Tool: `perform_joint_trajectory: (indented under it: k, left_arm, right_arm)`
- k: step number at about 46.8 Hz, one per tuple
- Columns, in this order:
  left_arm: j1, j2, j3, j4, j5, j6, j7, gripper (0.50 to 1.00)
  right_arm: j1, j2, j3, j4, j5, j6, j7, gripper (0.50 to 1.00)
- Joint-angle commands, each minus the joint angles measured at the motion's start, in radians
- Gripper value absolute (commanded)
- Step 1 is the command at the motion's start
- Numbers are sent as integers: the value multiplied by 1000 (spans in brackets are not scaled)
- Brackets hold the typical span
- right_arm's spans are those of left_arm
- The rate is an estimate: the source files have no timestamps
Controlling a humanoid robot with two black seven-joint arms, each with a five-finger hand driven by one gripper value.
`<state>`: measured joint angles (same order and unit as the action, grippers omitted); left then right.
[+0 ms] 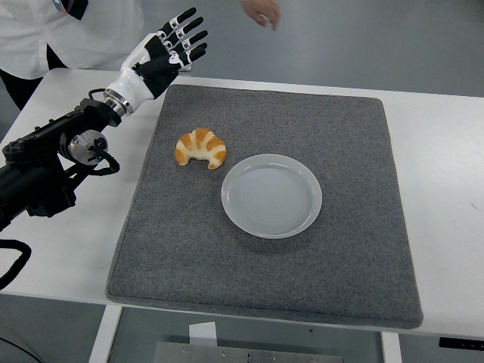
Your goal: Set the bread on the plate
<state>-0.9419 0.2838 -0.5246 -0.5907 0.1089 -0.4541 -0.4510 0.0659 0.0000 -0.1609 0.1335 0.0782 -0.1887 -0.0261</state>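
- The white plate (271,195) sits a little right of the middle of a grey felt mat (340,136), and its round well holds nothing.
- The mat lies flat on the white table (446,174) and covers most of the tabletop; bare table shows along the left and right sides.
- The croissant (201,147) lies on the mat, just beside the plate's upper-left rim but not touching it, with a thin strip of grey between them.
- The left hand (168,51) is raised over the mat's far-left corner, well apart from the croissant, palm turned toward the table's middle.
- Its fingers (189,32) are spread and nearly straight, pointing up and to the right, and they hold and touch nothing.
- The left arm (53,155) comes in from the left edge over the bare table beside the mat.
- The croissant's long axis runs roughly left to right, tilted slightly down toward the right; its arched back faces away from the robot and its two tips curl toward the near edge.
- A person in a white top (60,30) stands at the far-left side, and a person's hand (262,11) shows at the top edge.
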Motion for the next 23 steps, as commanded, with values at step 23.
perform_joint_trajectory:
  k: [23]
  left_arm:
    - [-2, 0, -2, 2, -2, 0, 0, 996]
  right_arm:
    - [0, 0, 0, 0, 0, 0, 0, 952]
